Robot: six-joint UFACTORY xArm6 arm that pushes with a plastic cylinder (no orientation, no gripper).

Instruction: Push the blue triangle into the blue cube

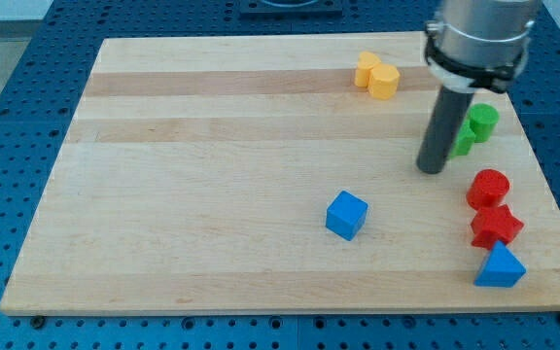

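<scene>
The blue triangle (pixel 500 267) lies near the board's lower right corner. The blue cube (pixel 346 215) sits near the middle of the board, well to the triangle's left and a little higher. My tip (pixel 432 169) is at the end of the dark rod, right of centre. It is above and to the left of the triangle, and above and to the right of the cube. It touches neither block.
A red star-shaped block (pixel 496 227) sits just above the blue triangle, and a red cylinder (pixel 488 188) above that. Two green blocks (pixel 477 125) stand behind the rod at the right. Two yellow blocks (pixel 377 76) lie near the top edge. The wooden board (pixel 212 175) rests on a blue perforated table.
</scene>
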